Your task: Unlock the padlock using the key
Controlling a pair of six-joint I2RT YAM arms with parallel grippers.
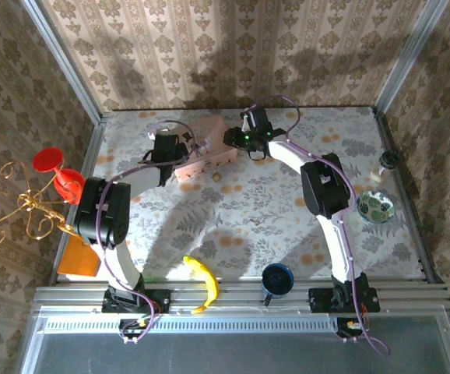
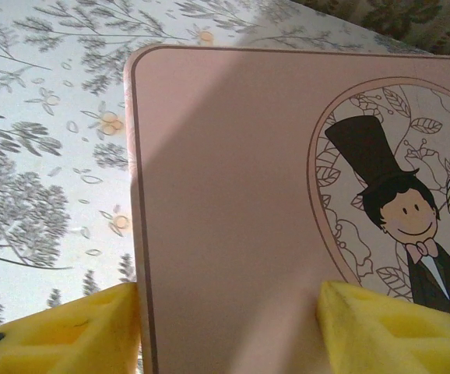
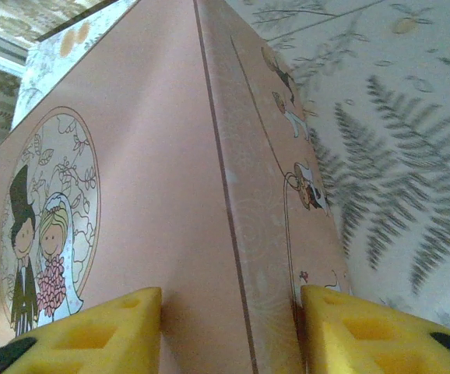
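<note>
Where damask wallpaper [image 1: 233, 47] rises, fern-print table [image 1: 240, 214], pink box [image 2: 233, 195]

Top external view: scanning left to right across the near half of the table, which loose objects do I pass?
orange block → banana → blue mug → green-patterned bowl

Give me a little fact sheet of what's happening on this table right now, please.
main object: pink rectangular box with cartoon wedding-couple lid, far table centre
left gripper: open, straddling box's corner
right gripper: open, straddling box's lid edge
also there: tiny brass-yellow padlock, at box's near side
near edge: yellow banana, dark blue mug
</note>
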